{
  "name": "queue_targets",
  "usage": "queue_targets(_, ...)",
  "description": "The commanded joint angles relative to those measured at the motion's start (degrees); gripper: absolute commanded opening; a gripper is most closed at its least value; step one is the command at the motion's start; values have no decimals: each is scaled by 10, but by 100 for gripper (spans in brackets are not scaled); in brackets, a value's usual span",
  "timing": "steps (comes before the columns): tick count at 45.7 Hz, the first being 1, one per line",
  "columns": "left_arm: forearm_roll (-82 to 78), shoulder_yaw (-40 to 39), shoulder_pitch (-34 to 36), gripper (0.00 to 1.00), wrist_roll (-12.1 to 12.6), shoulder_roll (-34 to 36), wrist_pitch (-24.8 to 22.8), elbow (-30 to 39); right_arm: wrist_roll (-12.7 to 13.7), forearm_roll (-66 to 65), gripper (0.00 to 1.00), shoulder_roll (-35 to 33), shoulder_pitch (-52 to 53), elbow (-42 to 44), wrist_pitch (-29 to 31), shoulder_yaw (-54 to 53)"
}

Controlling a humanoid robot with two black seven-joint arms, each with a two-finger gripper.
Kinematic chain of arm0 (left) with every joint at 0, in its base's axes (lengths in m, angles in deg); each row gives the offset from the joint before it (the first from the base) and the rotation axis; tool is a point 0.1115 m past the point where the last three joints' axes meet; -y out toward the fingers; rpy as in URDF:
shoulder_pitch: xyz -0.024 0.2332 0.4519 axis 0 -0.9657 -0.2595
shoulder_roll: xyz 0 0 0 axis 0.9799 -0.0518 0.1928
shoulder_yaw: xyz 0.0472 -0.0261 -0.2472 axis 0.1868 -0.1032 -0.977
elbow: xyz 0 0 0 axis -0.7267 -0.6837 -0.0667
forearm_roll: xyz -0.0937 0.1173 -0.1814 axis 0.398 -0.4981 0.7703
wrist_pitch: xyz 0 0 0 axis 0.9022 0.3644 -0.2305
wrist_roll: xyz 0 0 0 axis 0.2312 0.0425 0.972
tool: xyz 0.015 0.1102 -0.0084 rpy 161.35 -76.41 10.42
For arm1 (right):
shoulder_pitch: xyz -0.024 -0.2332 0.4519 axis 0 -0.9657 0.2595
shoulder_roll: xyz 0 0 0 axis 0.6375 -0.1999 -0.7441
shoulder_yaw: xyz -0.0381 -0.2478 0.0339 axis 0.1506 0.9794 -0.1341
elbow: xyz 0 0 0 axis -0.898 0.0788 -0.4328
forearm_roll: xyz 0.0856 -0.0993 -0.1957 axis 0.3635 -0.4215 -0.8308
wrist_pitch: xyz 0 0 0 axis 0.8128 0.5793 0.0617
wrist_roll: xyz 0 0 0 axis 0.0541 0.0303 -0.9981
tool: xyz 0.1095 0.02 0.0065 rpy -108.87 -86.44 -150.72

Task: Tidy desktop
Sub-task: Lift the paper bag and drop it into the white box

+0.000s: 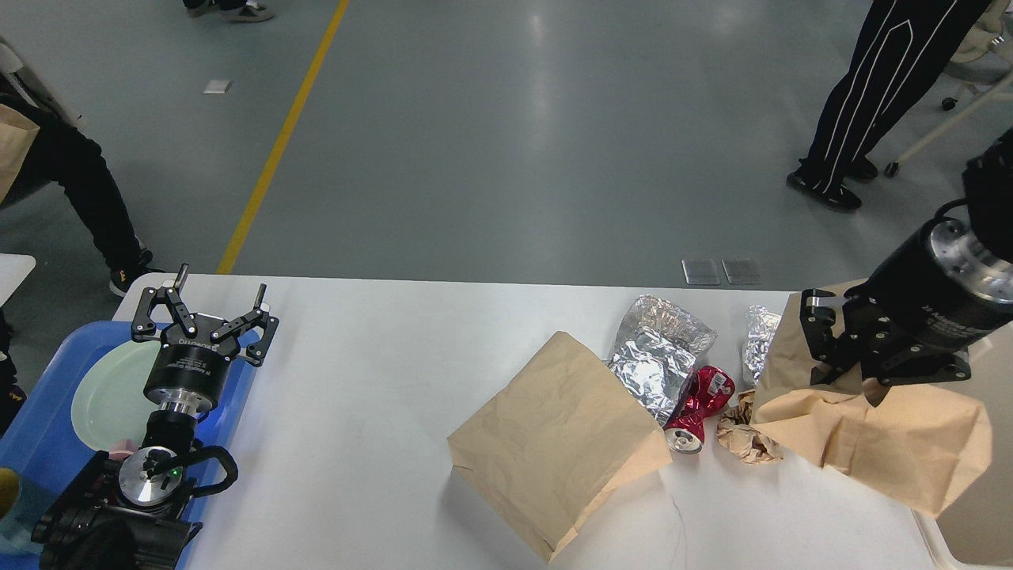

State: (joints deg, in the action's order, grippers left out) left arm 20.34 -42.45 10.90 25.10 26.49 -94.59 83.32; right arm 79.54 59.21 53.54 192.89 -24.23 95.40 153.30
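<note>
Here the white surface [356, 396] fills the foreground. The left claw [219, 305] hangs spread wide and empty above a blue tray [39, 443]; the right claw [823, 348] pinches a brown paper bag [886, 435] beside a crushed red can [700, 408].

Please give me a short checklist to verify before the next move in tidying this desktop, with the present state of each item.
1. Left gripper open, holding nothing: ok.
2. Right gripper grips its brown paper bag: ok.
3. Crushed red can free to pick: not ok, foil and crumpled paper touch it.
4. Middle paper bag clear of both arms: ok.
5. Desktop clear of litter: not ok.
</note>
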Motion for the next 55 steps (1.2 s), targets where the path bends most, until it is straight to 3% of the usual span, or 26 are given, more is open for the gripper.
queue_targets(1,0,0,0,96,1,0,0,0,0,1,0,-2,2,1,-13,2)
queue_targets(10,0,0,0,96,1,-1,0,0,-1,0,0,-10,-6,38,-50,59)
queue_targets(15,0,0,0,96,0,-1,0,0,1,-11,0,-61,-42,84,-82,75)
queue_targets(25,0,0,0,96,1,-1,0,0,0,-55,0,-153,-208,287,-96,66)
queue_targets(34,0,0,0,96,1,-1,0,0,0,-58,0,-181,-418,453,-161,-22)
queue_targets(40,0,0,0,96,0,-1,0,0,-1,-58,0,-161,-593,580,-206,-95)
queue_targets(55,0,0,0,96,0,-1,0,0,-4,-54,0,10,-1010,971,-301,-226)
